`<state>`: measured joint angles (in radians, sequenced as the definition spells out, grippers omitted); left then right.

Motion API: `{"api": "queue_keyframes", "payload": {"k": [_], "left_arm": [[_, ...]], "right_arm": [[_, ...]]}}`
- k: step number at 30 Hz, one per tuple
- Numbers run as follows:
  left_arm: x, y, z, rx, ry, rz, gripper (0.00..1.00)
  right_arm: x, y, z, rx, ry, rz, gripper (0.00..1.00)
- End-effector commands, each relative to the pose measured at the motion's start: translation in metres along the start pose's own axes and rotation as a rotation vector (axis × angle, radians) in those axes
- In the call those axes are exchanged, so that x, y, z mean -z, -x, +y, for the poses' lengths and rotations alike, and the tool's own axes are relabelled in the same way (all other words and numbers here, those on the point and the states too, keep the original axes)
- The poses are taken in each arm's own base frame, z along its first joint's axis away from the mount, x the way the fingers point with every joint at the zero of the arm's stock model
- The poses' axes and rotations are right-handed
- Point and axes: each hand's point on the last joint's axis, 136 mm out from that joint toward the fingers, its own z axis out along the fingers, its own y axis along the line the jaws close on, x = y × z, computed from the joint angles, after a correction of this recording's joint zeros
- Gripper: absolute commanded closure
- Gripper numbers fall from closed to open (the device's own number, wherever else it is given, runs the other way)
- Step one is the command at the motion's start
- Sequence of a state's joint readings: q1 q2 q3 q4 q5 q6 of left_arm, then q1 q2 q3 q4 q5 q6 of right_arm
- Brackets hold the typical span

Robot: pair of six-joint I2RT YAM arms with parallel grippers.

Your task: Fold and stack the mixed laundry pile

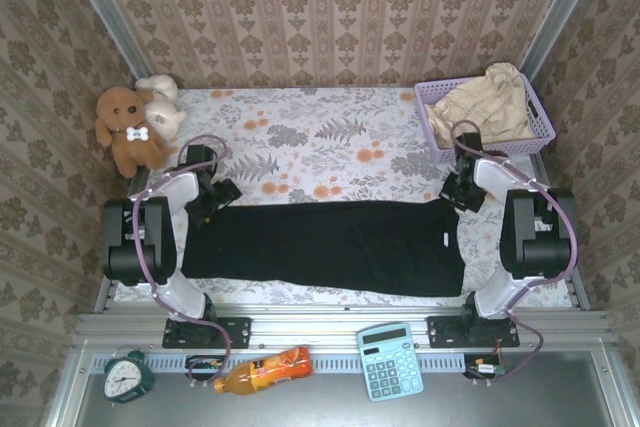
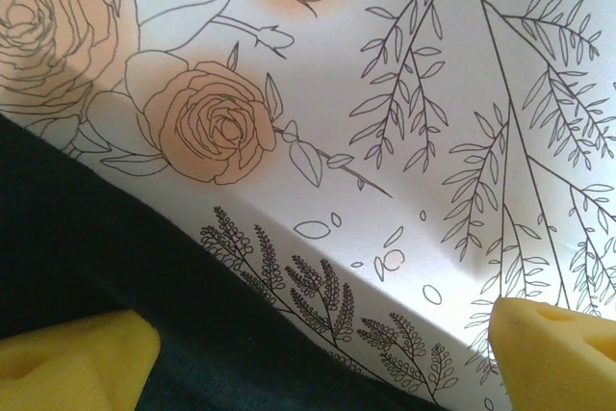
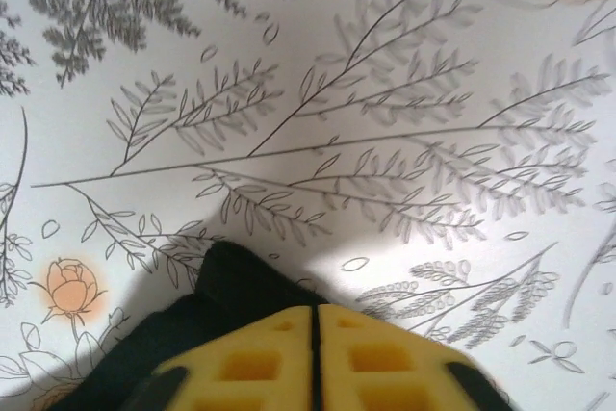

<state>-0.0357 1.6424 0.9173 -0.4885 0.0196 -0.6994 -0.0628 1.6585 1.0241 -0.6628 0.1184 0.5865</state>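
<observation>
Mixed laundry pile, its two pieces lying well apart. The large plain black cloth garment (image 1: 330,245) is spread flat as a long band across the near half of the white floral-printed table sheet (image 1: 330,137), reaching from my left arm to my right. The smaller pale beige cloth garment (image 1: 490,102) sits crumpled inside the lavender plastic mesh basket (image 1: 432,127) at the far right corner.

My left gripper (image 1: 222,197) is at the black garment's far left corner. In the left wrist view its yellow pads (image 2: 72,363) stand wide apart with nothing between them: one is over the dark cloth (image 2: 87,257), the other over the bare sheet (image 2: 385,93), and the garment's edge runs diagonally between them. Whether either pad touches the surface I cannot tell.

My right gripper (image 1: 458,197) is at the far right corner. In the right wrist view (image 3: 315,358) the two pads are pressed together, and a small hump of black cloth (image 3: 241,281) rises right at their tips, nipped there, above the fern-printed sheet (image 3: 337,93).

At the far left corner are a brown plush teddy bear (image 1: 125,127) and a cream plush toy (image 1: 160,97), touching each other. On the grey shelf in front of my bases lie a green alarm clock (image 1: 127,377), an orange drink bottle (image 1: 265,370) on its side and a pale blue calculator (image 1: 390,360).
</observation>
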Motion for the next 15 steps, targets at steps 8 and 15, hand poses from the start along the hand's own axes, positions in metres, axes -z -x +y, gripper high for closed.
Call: {"api": "queue_keyframes", "payload": {"k": [8,15], "left_arm": [[0.032,0.012,-0.015,-0.109,-0.029,-0.015,0.09],[0.046,-0.023,-0.060,-0.280,-0.134,0.034,0.35]], "right_arm": [[0.049,-0.031,0.023,0.090,0.136,-0.005,0.79],[0.041,-0.103,0.072,0.147,0.270,0.138,0.74]]}}
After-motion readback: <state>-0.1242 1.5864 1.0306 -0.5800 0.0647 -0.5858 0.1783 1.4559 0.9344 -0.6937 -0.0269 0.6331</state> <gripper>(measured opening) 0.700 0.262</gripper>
